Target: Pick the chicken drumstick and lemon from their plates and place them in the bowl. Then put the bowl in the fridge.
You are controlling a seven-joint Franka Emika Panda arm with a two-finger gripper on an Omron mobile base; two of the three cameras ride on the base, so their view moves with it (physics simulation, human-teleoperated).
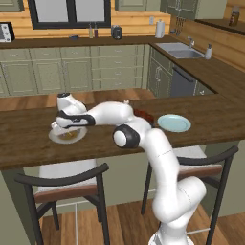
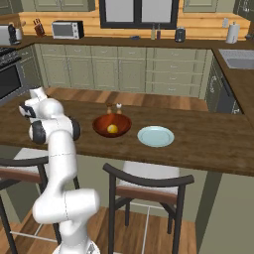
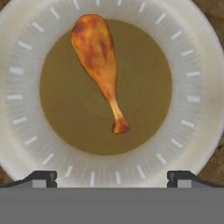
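The released end effector (image 3: 112, 177) hangs over the white-rimmed round plate (image 3: 192, 100), whose glossy orange-brown chicken drumstick (image 3: 98, 61) lies toward twelve o'clock. Closing here could miss it (the bright yellow lemon (image 2: 112, 129) already sits in the reddish-brown wooden bowl (image 2: 101, 126)).

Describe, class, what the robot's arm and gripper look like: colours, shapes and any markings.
The arm is made of glossy white rounded segments with dark grey discs at the joints. The gripper has two small dark finger tips with pale grey faces. No cables or markings are visible.
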